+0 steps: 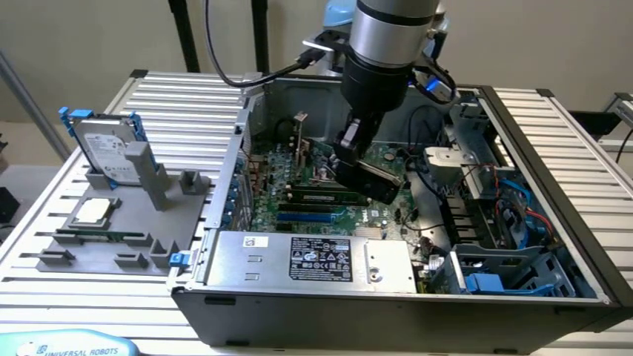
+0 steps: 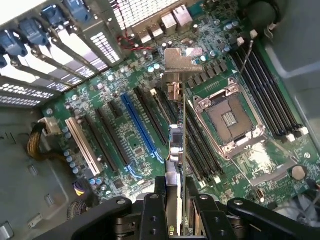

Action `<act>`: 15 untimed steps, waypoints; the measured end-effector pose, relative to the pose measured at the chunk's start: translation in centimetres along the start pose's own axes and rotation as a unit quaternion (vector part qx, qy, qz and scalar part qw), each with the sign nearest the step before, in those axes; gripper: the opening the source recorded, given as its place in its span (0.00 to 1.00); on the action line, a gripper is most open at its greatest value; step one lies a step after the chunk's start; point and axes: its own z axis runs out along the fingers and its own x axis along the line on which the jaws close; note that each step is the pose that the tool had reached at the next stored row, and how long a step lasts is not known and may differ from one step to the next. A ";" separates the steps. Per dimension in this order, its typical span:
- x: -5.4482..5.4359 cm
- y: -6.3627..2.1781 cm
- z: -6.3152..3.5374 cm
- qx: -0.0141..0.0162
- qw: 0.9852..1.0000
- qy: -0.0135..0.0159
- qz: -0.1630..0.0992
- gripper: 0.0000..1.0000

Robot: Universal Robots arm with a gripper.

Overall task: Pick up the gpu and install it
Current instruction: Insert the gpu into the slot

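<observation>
Edge-on in the wrist view, the gpu is a thin green card with its metal bracket at the far end. My gripper is shut on its near end, one black finger on each side. The card hangs just above the large green motherboard, over the black slots between the blue slot and the CPU socket. Whether its edge touches a slot I cannot tell. In the exterior view my gripper is down inside the open computer case, over the motherboard.
A silver power supply sits at the case's front, with drive cages and cables on the exterior view's right. Slot covers with blue clips line the rear wall. A silver hard drive with blue rails stands on a grey fixture outside.
</observation>
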 end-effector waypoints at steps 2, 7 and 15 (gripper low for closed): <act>0.0 -0.02 0.24 0.000 1.000 0.001 -0.018 0.27; 0.0 -0.05 0.87 0.000 0.998 0.003 -0.063 0.27; 0.0 -0.10 1.64 0.000 0.991 0.007 -0.136 0.27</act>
